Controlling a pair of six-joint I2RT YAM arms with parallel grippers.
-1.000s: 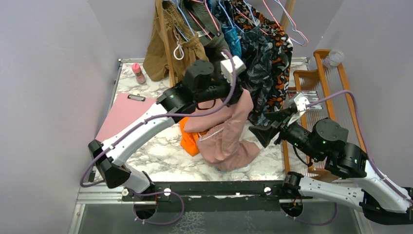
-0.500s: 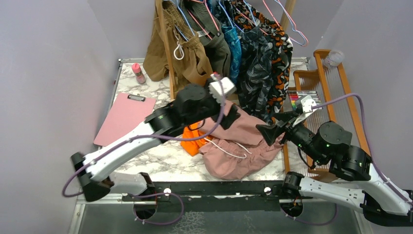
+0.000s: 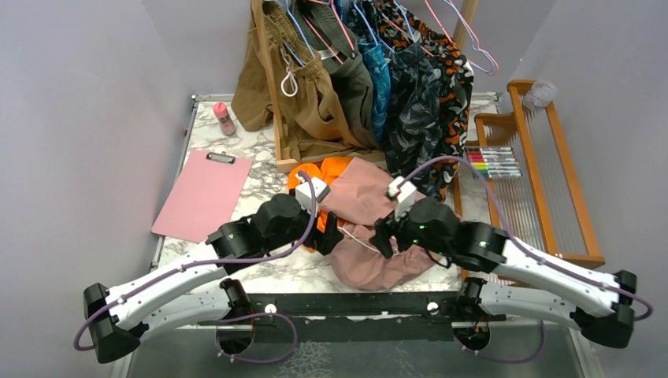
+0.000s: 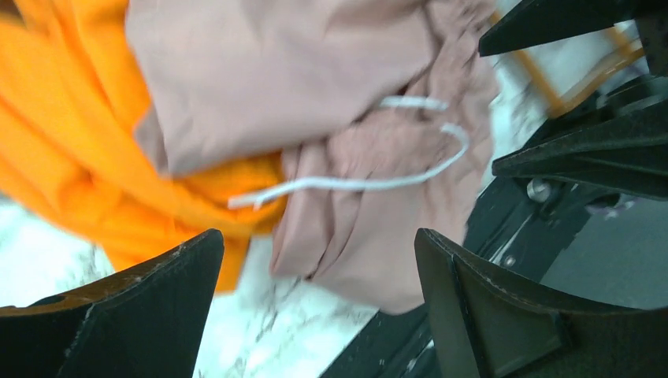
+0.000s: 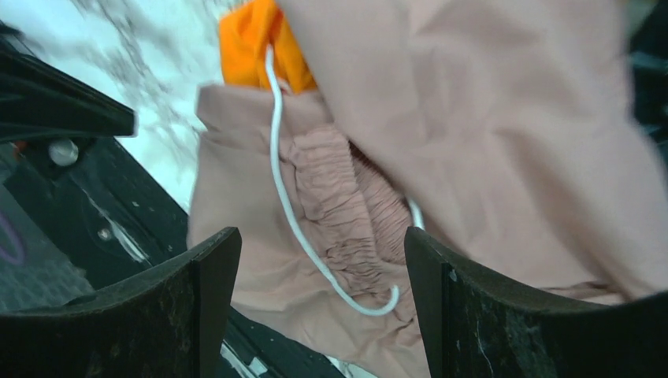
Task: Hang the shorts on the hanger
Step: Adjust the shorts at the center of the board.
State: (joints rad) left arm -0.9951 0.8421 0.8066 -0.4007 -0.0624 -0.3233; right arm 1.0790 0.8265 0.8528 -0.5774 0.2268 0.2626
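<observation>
The dusty pink shorts lie in a crumpled heap near the table's front edge, partly over the bright orange shorts. Their gathered waistband and white drawstring face up. My left gripper hovers open just left of the heap, with the pink shorts and drawstring ahead of its empty jaws. My right gripper hangs open right above the pink shorts, the waistband showing between its fingers, apart from the cloth. Hangers are visible on the rack at the back.
A wooden rack at the back holds brown, teal and patterned clothes. A pink clipboard and a pink bottle sit at the left. A wooden frame with markers stands at the right. A black rail runs along the front edge.
My left gripper opened and let go of the pink shorts, which fell from hanging into a heap. The left arm dropped and drew back; the right arm swung left over the heap.
</observation>
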